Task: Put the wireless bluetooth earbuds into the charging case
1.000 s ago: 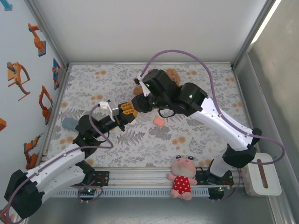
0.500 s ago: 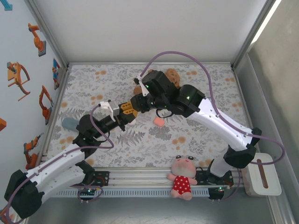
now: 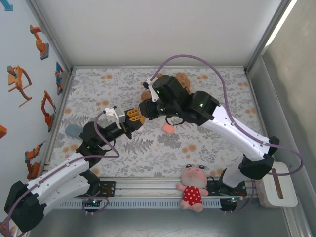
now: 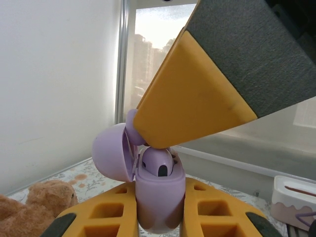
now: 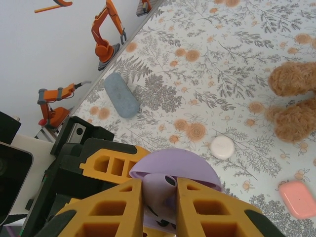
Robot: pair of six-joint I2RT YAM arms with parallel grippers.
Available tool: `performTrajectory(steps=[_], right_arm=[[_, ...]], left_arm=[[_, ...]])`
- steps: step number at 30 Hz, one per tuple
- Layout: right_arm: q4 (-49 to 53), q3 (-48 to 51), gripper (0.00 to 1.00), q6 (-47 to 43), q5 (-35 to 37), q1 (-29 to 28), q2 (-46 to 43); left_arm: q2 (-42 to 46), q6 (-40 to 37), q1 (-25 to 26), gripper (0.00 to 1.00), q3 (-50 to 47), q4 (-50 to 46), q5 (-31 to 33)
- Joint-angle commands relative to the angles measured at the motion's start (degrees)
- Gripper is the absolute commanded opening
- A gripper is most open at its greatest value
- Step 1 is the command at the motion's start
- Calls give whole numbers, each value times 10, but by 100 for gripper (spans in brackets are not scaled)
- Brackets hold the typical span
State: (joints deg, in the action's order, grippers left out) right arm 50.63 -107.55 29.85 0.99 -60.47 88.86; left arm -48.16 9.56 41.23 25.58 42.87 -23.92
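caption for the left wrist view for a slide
Left gripper holds the open purple case, one earbud seated inside, right gripper reaching in from above

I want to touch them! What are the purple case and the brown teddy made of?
The purple case looks like smooth, slightly glossy plastic: a hard rounded shell with a soft sheen. The brown teddy is probably plush fabric: fuzzy, curly, matte pile.

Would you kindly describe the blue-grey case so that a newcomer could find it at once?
Start at the floral table, along its left edge by the robot stickers. The blue-grey case lies there, a long pill, unlike the pink case and white disc.
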Motion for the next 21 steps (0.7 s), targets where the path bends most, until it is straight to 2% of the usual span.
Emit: performTrajectory(steps=[1, 9, 21], right_arm=[[-20, 12, 19, 3, 22, 7, -24], [-69, 53, 18, 17, 12, 14, -55], [-201, 144, 18, 78, -1, 21, -122]], left_arm=[[11, -10, 5, 0, -1, 28, -18], [8, -9, 5, 0, 1, 33, -17], [-2, -9, 6, 0, -7, 63, -8]])
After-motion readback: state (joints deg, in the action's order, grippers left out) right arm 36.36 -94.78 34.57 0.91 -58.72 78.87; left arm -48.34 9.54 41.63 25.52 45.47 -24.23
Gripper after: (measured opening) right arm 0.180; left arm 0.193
